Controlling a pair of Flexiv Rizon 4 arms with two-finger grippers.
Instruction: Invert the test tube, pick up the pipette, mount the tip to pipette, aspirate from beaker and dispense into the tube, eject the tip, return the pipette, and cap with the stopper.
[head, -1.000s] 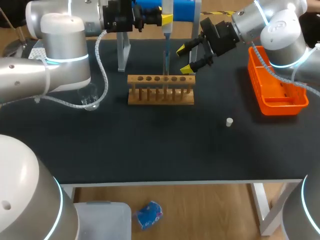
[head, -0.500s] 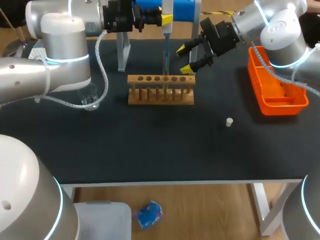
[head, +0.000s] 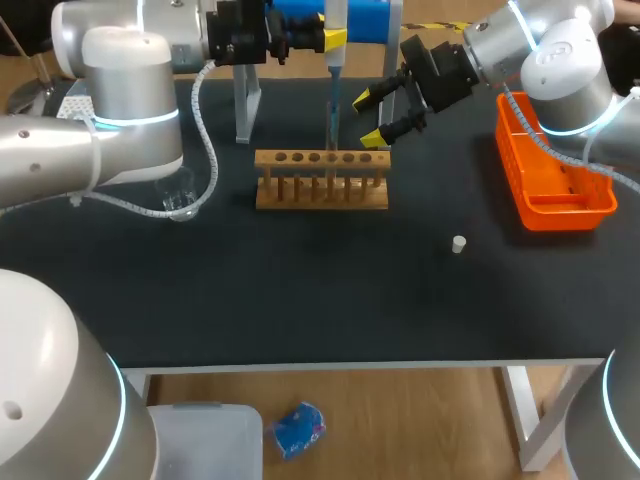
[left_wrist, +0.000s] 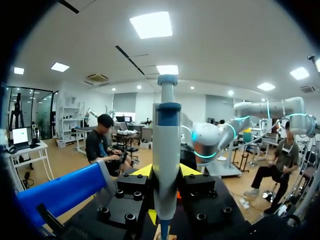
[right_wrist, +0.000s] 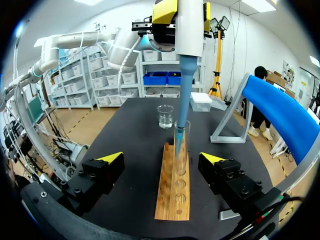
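My left gripper (head: 332, 40) is shut on the white pipette (head: 334, 22) and holds it upright over the wooden rack (head: 320, 181). The pipette's blue tip (head: 332, 100) points down into the mouth of a clear test tube (head: 332, 135) standing in the rack. In the left wrist view the pipette (left_wrist: 166, 150) sits between that gripper's (left_wrist: 166, 172) yellow tips. My right gripper (head: 372, 116) stands open just right of the tube, holding nothing. In the right wrist view its gripper (right_wrist: 161, 159) straddles the rack's (right_wrist: 175, 190) end, with the blue tip (right_wrist: 182, 100) entering the tube (right_wrist: 181, 137) ahead. The beaker (head: 181, 201) stands at the left. The white stopper (head: 458, 243) lies at the right.
An orange basket (head: 556, 170) stands at the right edge. The blue-topped pipette stand (head: 246, 100) rises behind the rack. A white tip box (right_wrist: 201, 101) lies beyond the beaker (right_wrist: 165, 116).
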